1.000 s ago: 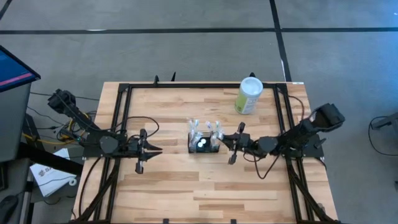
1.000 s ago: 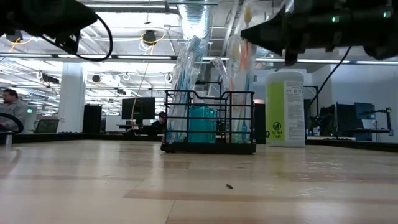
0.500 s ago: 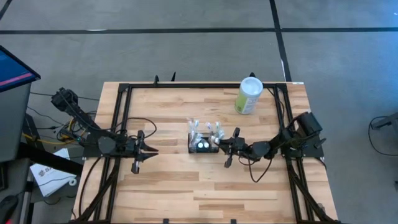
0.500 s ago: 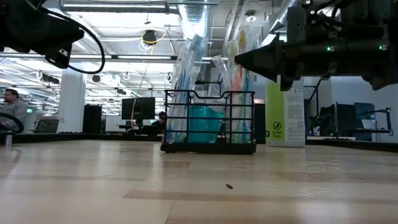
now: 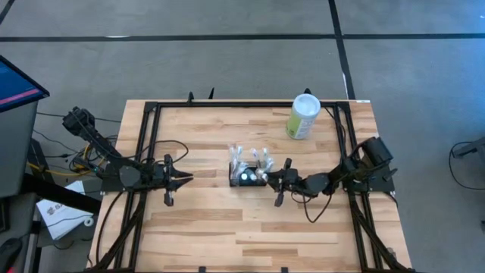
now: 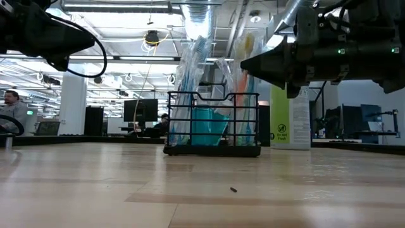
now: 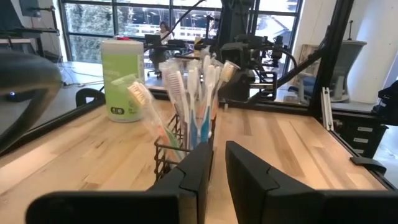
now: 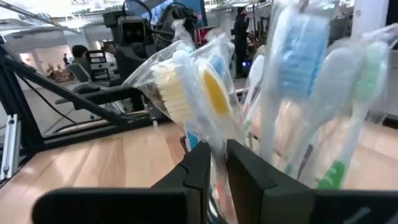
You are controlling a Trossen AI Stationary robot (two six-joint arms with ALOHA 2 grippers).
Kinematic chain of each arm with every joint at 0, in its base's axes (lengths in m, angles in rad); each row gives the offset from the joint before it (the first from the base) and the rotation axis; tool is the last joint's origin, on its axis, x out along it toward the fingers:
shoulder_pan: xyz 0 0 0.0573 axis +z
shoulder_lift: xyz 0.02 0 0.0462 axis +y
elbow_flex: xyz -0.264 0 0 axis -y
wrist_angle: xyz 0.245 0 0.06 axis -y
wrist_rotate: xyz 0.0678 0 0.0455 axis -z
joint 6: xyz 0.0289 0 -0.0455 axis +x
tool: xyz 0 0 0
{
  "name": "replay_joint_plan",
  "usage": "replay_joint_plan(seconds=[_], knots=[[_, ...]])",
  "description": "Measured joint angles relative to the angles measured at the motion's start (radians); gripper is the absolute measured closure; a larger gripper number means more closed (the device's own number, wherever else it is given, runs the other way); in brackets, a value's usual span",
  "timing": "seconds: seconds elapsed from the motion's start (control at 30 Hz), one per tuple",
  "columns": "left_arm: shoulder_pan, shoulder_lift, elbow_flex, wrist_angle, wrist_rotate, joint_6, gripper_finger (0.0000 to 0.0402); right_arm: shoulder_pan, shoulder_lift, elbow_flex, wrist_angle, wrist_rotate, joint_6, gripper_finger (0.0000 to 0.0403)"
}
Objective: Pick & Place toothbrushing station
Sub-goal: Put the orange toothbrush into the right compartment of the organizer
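My right hand (image 5: 274, 183) sits just beside the small black wire-mesh caddy (image 5: 248, 176) of toothbrushes, fingers slightly parted, gripping nothing. My left hand (image 5: 186, 180) waits well apart over the tabletop (image 5: 220, 227), fingers narrowly parted.

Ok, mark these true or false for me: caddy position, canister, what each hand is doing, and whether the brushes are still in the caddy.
1. The black wire caddy stands on the table, near its middle. True.
2. The right hand is close beside the caddy. True.
3. The pale-green canister lies tipped over. False: it stands upright near the far edge.
4. The left hand is gripping the caddy. False: it hangs well apart from the caddy, with bare table between them.
5. Toothbrushes stand upright in the caddy. True.
6. The caddy is lifted off the table. False: the low view shows its base resting on the wood.
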Motion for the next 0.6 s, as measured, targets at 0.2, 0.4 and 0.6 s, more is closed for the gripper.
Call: replay_joint_plan(seconds=[0.2,0.4,0.6], knots=[[0.000,0.000,0.000,0.000,-0.001,-0.003,0.0353,0.026,-0.006,0.000,0.036,0.000,-0.070,0.0366],[0.000,0.000,0.000,0.000,-0.002,-0.001,0.0353,0.033,-0.006,0.000,0.035,0.002,-0.080,0.0358],[0.000,0.000,0.000,0.000,-0.002,-0.001,0.0353,0.020,-0.006,0.000,0.046,0.004,-0.088,0.0351]])
